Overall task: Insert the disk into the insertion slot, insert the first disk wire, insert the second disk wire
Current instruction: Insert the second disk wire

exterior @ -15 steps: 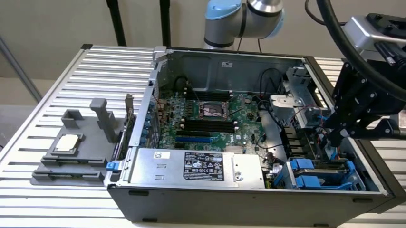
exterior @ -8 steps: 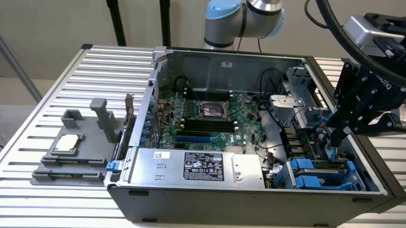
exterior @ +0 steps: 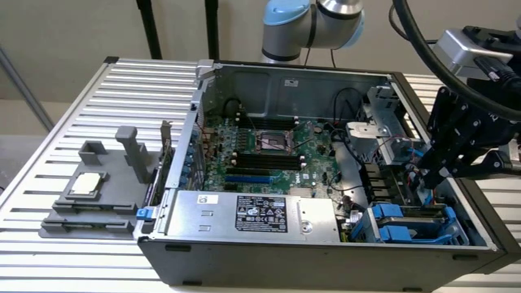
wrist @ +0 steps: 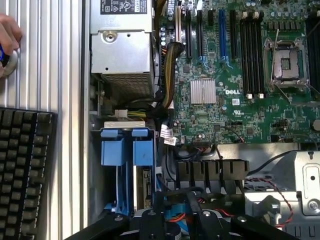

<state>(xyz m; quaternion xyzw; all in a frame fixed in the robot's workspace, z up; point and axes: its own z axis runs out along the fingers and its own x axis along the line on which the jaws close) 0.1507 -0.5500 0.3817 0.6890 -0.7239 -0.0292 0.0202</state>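
Note:
The insertion slot (exterior: 407,224) is the blue-tabbed bay at the near corner of the open computer case, on the exterior view's right. The disk (wrist: 146,187) sits down inside it between its blue carrier rails, below two blue clip tabs (wrist: 125,146). My black gripper (exterior: 429,178) hangs inside the case just beyond the bay, over a bundle of blue and red wires (exterior: 413,174). In the wrist view a blue wire (wrist: 175,214) curves across right at the gripper (wrist: 182,222). Whether it is gripped I cannot tell.
The motherboard (exterior: 269,152) fills the case floor, with a silver power supply (exterior: 252,213) along the near wall. A grey fixture with upright posts (exterior: 106,183) stands on the slatted table at the exterior view's left. A keyboard (wrist: 25,175) and a hand (wrist: 7,40) lie beside the case.

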